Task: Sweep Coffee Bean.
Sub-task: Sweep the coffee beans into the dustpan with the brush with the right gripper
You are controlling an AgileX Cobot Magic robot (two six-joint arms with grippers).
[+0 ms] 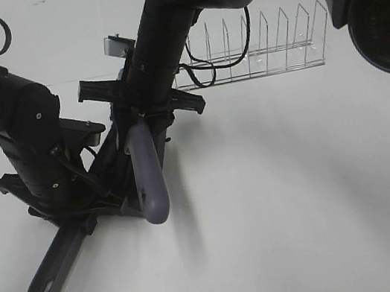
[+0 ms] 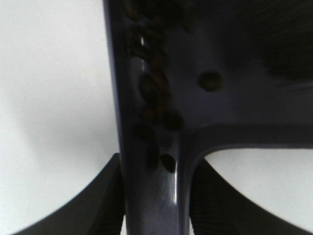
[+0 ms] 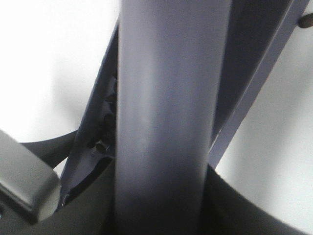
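High view: left hand (image 1: 85, 211) grips dustpan handle (image 1: 51, 273), right hand (image 1: 148, 116) grips brush handle (image 1: 148, 181), low on tabletop (image 1: 304, 210) | Left wrist: coffee beans (image 2: 151, 93) lie inside dustpan (image 2: 234, 98) | Right wrist: brush handle fills view | Step: likely last sweeping | Next: look for stray beans, keep pan level

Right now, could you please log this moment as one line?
left gripper shut on dustpan | right gripper shut on brush | coffee beans in dustpan

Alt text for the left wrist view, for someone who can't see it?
Close-up of dark coffee beans clustered along one wall of the grey-purple dustpan, one bean lying apart. The left gripper grips the pan's handle over a white table.
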